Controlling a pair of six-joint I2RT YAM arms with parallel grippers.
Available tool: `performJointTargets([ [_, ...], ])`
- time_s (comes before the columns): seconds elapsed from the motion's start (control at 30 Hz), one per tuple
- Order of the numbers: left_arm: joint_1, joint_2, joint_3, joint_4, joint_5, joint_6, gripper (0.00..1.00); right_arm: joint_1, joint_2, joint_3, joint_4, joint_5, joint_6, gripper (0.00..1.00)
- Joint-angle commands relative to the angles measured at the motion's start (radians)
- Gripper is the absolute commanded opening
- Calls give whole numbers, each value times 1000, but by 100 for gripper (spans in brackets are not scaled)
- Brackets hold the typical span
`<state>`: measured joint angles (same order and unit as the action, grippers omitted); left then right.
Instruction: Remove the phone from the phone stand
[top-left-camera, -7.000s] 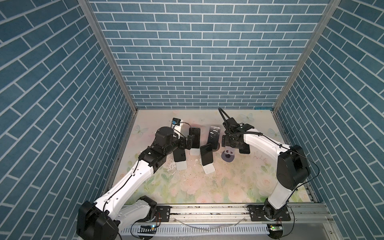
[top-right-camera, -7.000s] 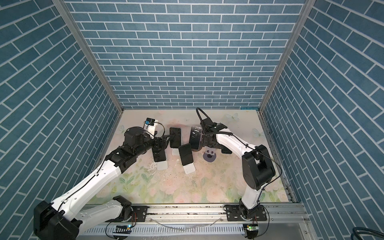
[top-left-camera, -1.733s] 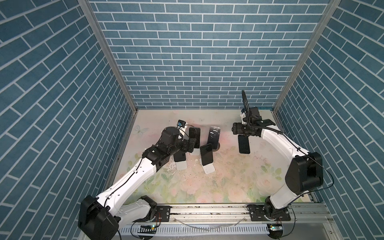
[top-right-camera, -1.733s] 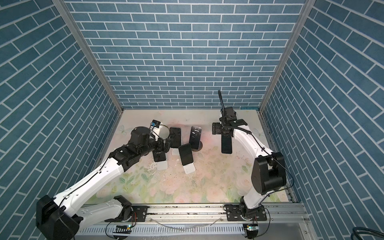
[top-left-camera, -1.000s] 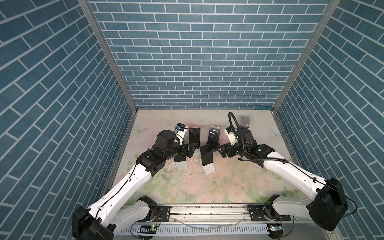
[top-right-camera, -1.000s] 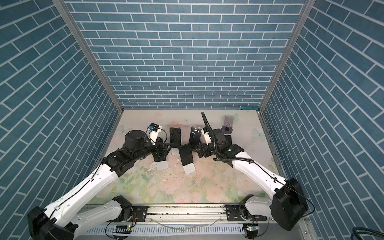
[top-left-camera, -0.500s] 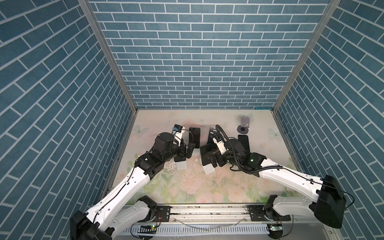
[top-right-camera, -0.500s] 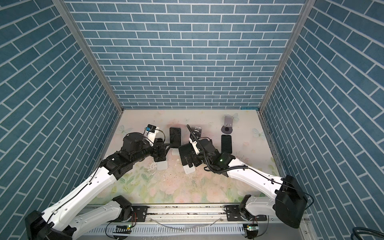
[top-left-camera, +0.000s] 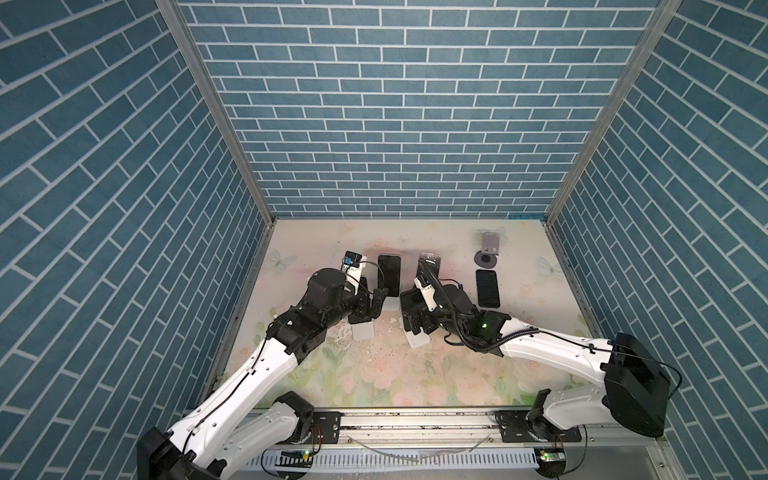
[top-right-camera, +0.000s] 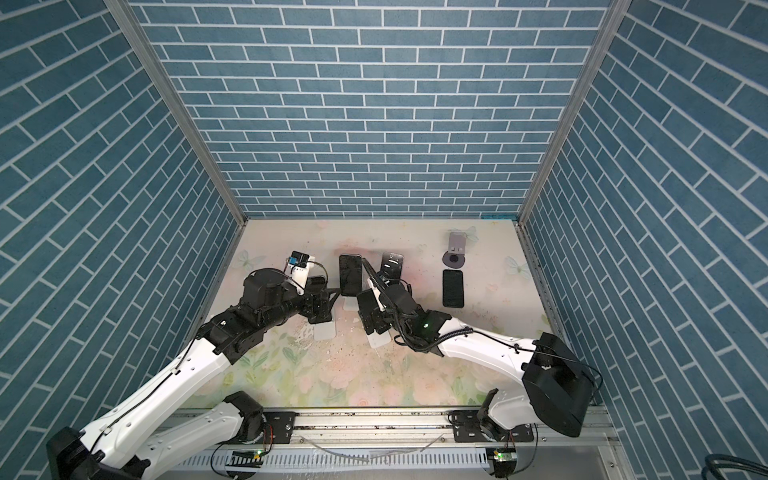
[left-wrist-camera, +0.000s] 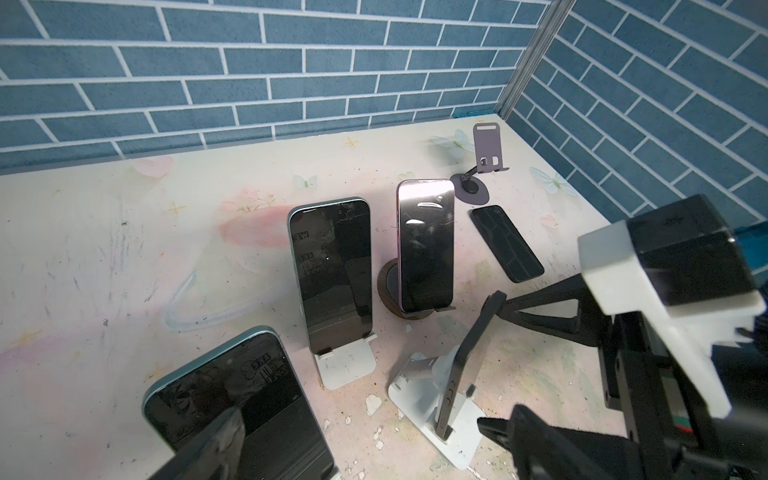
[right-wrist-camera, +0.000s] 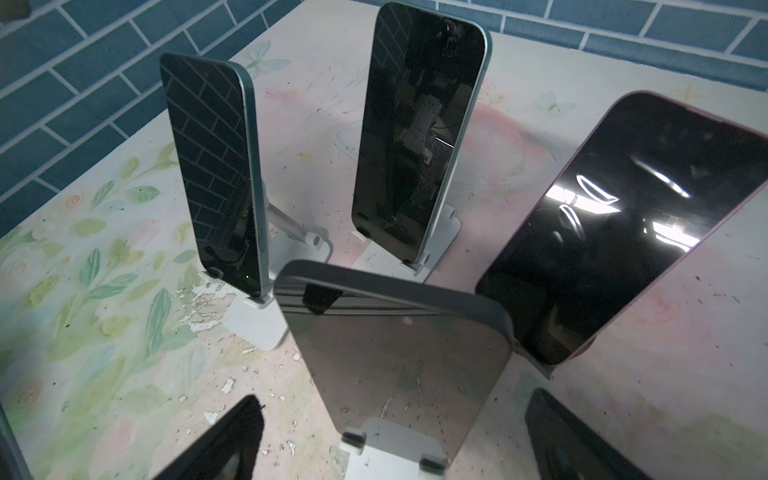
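I have the right pincer (top-left-camera: 417, 322) down at the grey phone (top-left-camera: 409, 302), which stands propped in its white stand (top-left-camera: 418, 340) near the middle of the flowered surface (top-left-camera: 374, 374). The jaws are spread wide, one on each side of the phone. In the right wrist view the fingers (right-wrist-camera: 232, 436) show at the lower corners, with a gap to the phone's edges on both sides, so nothing is gripped. From the left wrist camera I see the same phone edge-on, upright between the two black fingers.

The left pincer (top-left-camera: 372, 304) is released too. It hovers just beside the teal phone (top-left-camera: 358, 319), which leans in a second white stand (top-left-camera: 363, 333) to the left of the grey one. In the left wrist view one blurred finger (left-wrist-camera: 208, 446) crosses the bottom of that phone's screen; I cannot tell whether it touches the glass.

Behind these two, nearer the back wall, a tall phone (top-left-camera: 389, 274) rests on a third white stand (left-wrist-camera: 347, 365). Beside it a pink-edged phone (top-left-camera: 430, 268) rests on a dark round stand (left-wrist-camera: 388, 286). Farther to the right, a black phone (top-left-camera: 487, 288) lies flat on the surface, screen up. It is near the round foot of a purple stand (top-left-camera: 488, 249) but not touching it.
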<state>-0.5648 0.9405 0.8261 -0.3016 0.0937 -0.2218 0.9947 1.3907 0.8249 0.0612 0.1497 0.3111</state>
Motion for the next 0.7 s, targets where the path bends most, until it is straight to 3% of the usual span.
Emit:
performJointTargets([
  [0.0,-5,-17,-14,4,-3,-7,100,5,22,-30,85,9,19,99],
  [0.67,-4,-5,-37,38,-3,-1,100,15,152,2,144,113,25,98],
])
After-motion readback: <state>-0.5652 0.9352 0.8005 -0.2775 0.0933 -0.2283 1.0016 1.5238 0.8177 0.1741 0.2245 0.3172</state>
